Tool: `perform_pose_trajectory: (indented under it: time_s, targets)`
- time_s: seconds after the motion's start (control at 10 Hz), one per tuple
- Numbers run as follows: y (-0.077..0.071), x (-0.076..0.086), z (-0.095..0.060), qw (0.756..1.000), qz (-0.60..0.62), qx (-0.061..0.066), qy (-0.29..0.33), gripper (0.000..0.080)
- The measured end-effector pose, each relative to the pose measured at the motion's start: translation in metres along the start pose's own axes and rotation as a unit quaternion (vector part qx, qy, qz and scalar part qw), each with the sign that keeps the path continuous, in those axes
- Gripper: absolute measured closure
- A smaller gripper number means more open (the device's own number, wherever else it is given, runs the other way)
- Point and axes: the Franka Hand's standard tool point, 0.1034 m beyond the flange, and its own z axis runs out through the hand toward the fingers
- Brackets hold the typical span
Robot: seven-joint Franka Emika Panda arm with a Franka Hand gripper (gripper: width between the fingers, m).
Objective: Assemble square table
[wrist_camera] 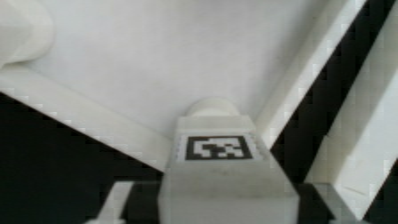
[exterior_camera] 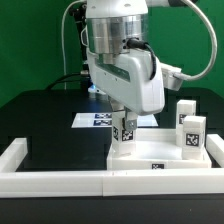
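White, rounded arm [exterior_camera: 125, 60] — ribbed silver wrist collar, black cables behind, blocky white head.

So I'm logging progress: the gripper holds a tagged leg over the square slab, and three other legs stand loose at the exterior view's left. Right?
Not quite. The loose legs stand at the exterior view's right, not its left, as the exterior view shows. The gripper does hold a tagged leg over the square slab.
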Motion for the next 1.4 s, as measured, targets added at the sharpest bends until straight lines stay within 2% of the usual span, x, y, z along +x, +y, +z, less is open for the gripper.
perform_pose_trajectory:
  time_s: [0.2, 0.3, 0.4, 0.8, 1.0, 1.2, 1.4]
  targets:
    - [0.0001, -0.0001, 0.0004, 1.000, -0.004, 0.000, 0.000, 0.0265]
    - [0.0004, -0.0006, 0.0008, 1.000, -0.014, -0.001, 0.000, 0.0265]
    - [0.0006, -0.0021, 0.0016, 1.000, -0.016, -0.001, 0.000, 0.0169]
    - [0.0003, -0.0069, 0.0044, 0.983, -0.186, 0.001, 0.003, 0.0151]
    - [0.0007, -0.0041, 0.0042, 0.955, -0.298, 0.000, 0.004, 0.0151]
    - [0.0009, -0.0036, 0.0042, 0.938, -0.347, -0.001, 0.004, 0.0151]
    - [0.0013, -0.0025, 0.0042, 0.911, -0.413, -0.001, 0.004, 0.0151]
